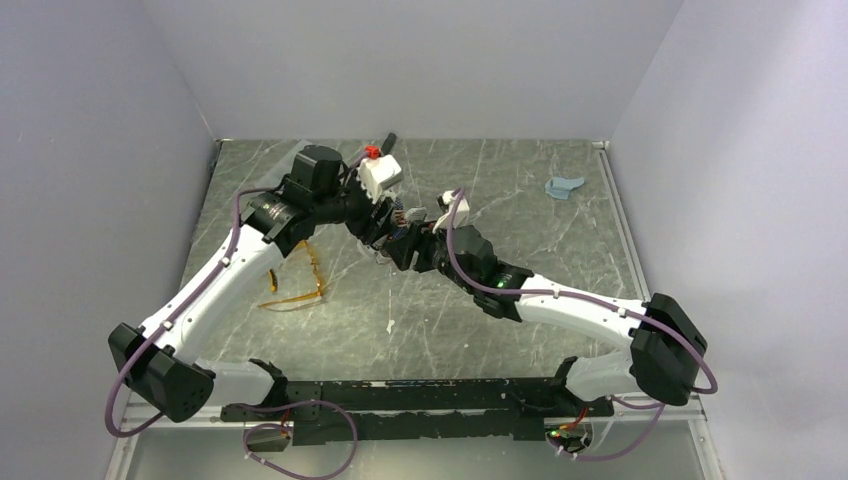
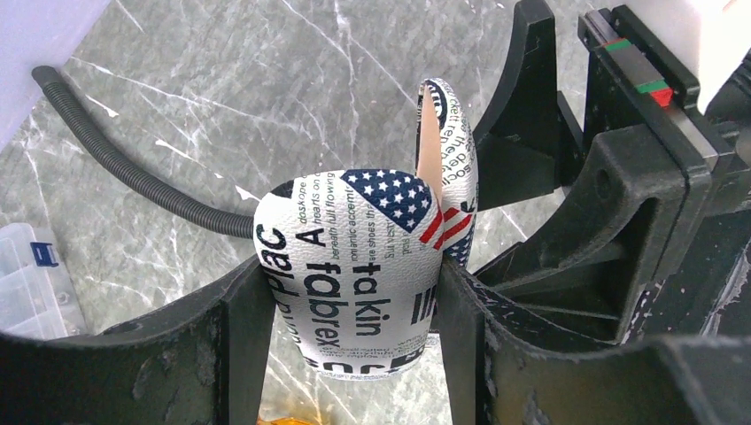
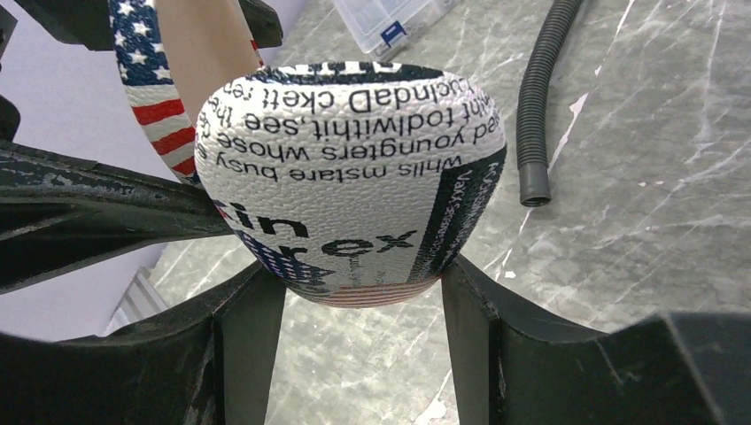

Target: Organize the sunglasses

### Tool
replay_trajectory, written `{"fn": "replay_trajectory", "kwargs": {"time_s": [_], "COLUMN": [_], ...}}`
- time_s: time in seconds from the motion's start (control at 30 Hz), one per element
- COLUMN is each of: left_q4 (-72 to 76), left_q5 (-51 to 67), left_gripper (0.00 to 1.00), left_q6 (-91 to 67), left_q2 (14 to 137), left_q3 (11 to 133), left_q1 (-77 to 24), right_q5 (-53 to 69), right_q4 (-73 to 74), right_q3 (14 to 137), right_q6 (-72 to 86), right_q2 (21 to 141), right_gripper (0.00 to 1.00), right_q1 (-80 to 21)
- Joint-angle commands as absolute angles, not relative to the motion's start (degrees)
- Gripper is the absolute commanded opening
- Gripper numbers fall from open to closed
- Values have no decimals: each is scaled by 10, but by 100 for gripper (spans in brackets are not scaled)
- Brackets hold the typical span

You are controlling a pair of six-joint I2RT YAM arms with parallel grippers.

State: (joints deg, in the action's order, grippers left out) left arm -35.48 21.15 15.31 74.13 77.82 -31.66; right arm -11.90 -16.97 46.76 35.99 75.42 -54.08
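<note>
Top view: sunglasses (image 1: 296,282) lie flat on the worktop (image 1: 500,180) beside the left forearm, long axis slanting near-left to far-right. Both arms bend inward and meet mid-worktop.
Left wrist: left gripper (image 2: 350,305) pinches the printed pouch (image 2: 354,257).
Right wrist: right gripper (image 3: 354,297) pinches it too.

The bench (image 1: 520,330) is surfaced in a grey-green marble pattern crossed by white veins. It is enclosed on three sides by plain pale lavender walls (image 1: 400,60). A metal rail (image 1: 624,225) is fitted along its right edge. The scene is lit softly and evenly.
</note>
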Motion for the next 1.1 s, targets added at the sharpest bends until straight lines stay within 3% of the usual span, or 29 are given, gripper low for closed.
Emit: {"fn": "replay_trajectory", "kwargs": {"time_s": [0.0,0.37,0.73,0.87,0.97,1.07], "left_q4": [-397,-498,-524,-529,-544,-552], "left_q5": [233,300,326,328,339,358], "left_gripper": [27,68,66,71,79,80], "left_q6": [158,205,227,249,271,290], "left_q2": [727,688,683,664,657,652], "left_q3": [796,825,831,846,860,870], "left_q1": [-311,-290,-287,-266,-252,-249], "right_q5": [-191,-196,-130,-34,-28,-5], "right_q4": [-172,-178,-206,-189,-180,-204], "right_q3": [505,483,480,470,454,419], "right_q6": [342,219,105,-28,-89,-160], "right_q2": [745,703,685,642,608,587], "right_gripper": [0,0,0,0,0,0], "right_q1": [-535,-518,-518,-518,-518,-518]}}
